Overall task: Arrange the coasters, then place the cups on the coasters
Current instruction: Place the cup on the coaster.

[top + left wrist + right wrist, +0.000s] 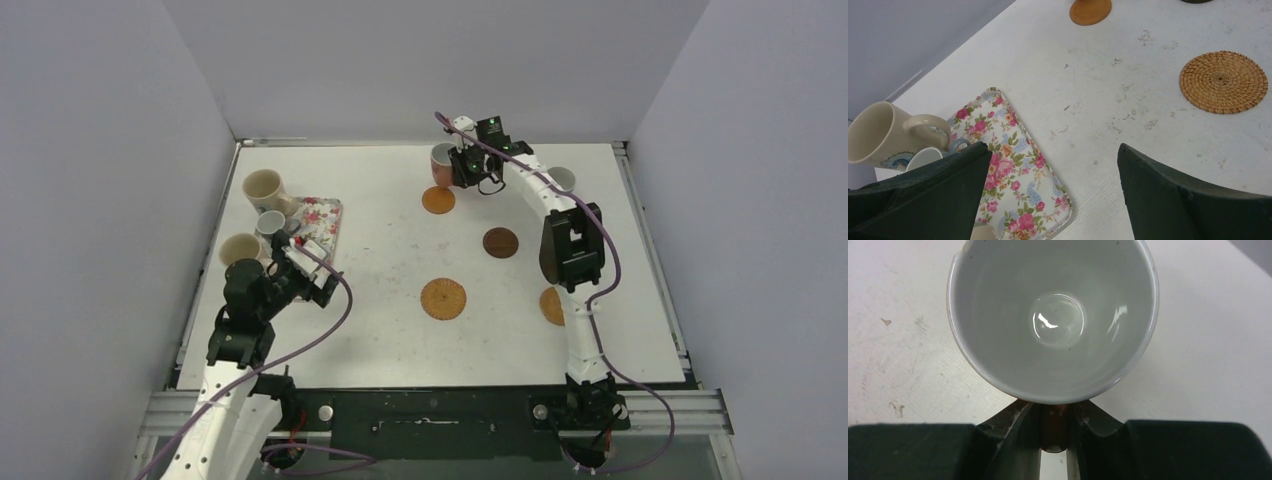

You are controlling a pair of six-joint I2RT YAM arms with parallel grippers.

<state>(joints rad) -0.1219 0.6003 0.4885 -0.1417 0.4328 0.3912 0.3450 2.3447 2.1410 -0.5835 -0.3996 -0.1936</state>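
Right, top view first: my right jaws are out at the far side of the worktop [380, 330], clamped on the salmon-pink cup [441, 160]. The cup is just beyond the smooth orange coaster [438, 200], prob. its target. I hold it by the handle so the base is free for setting down. The dark brown coaster [501, 242], the woven coaster [443, 298] and a second woven coaster [551, 305], half hidden by my arm, lie well apart w/ no cups on them yet. My left jaws hang by the floral tray [320, 222], near the far cream mug [264, 188], the near cream mug [243, 250] and the small grey cup [270, 222].

Left wrist view: jaws wide apart, nothing btwn them. I reckon they're waiting clear of the right side's work.

Right wrist view: jaws shut on the cup's handle [1054, 432], rim up, so it's level. Can't tell if it's lifted or touching the worktop.
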